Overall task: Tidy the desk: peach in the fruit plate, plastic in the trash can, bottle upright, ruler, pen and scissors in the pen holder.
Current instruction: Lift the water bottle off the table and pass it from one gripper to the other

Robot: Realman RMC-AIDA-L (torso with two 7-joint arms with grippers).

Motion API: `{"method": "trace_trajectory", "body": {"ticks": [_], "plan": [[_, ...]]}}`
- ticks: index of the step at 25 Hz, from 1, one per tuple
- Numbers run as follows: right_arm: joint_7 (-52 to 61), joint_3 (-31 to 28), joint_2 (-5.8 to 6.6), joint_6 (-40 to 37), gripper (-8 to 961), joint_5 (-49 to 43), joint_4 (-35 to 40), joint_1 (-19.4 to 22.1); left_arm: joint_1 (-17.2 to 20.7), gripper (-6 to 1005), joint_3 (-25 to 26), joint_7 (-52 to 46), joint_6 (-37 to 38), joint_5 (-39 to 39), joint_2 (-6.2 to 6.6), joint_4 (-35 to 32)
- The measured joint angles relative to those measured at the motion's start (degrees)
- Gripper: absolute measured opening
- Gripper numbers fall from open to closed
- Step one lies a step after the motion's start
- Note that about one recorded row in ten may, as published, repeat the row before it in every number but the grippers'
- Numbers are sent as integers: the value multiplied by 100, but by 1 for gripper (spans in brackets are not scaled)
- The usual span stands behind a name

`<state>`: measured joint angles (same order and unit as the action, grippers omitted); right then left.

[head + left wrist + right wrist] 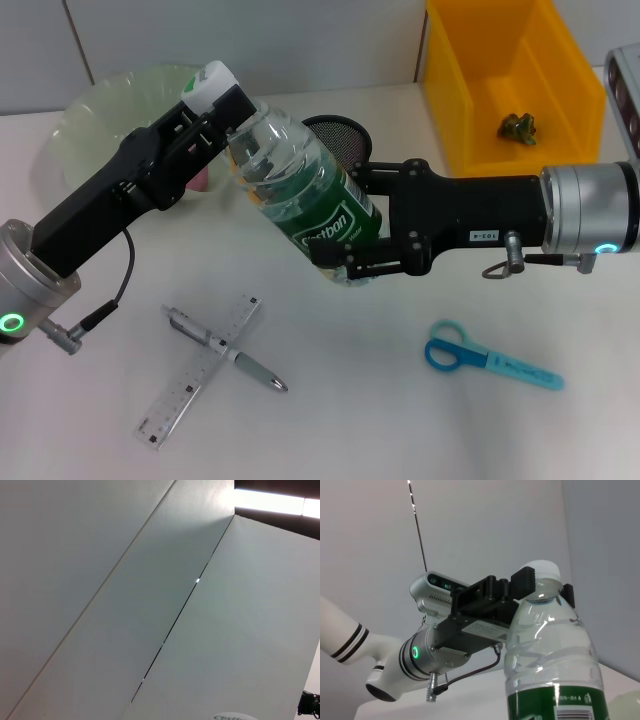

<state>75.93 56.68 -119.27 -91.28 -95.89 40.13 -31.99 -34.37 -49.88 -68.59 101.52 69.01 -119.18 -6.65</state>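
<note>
Both grippers hold the clear bottle [300, 190] tilted in the air above the desk [380, 400]. My left gripper [224, 112] is shut on its neck below the white cap; the right wrist view shows that grip [540, 587] on the bottle [555, 655]. My right gripper [352, 225] is shut on the green-labelled lower body. The peach [203, 180] shows only as a pink sliver behind the left arm, by the fruit plate [100, 115]. The pen holder [345, 135] stands behind the bottle. The pen [228, 350] lies across the ruler [195, 375]. The scissors [490, 360] lie at the front right.
The yellow trash can [560, 60] stands at the back right with a small green crumpled piece [520, 125] inside. A grey device [625, 85] sits at the right edge. The left wrist view shows only wall panels and a sliver of the bottle cap [234, 717].
</note>
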Motion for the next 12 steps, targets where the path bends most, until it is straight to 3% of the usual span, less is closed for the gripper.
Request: {"method": "trace_trajectory", "body": {"ticks": [12], "plan": [[18, 129, 26, 77, 768, -93, -5, 0, 0, 444, 24, -3, 4, 0, 0, -3]]}}
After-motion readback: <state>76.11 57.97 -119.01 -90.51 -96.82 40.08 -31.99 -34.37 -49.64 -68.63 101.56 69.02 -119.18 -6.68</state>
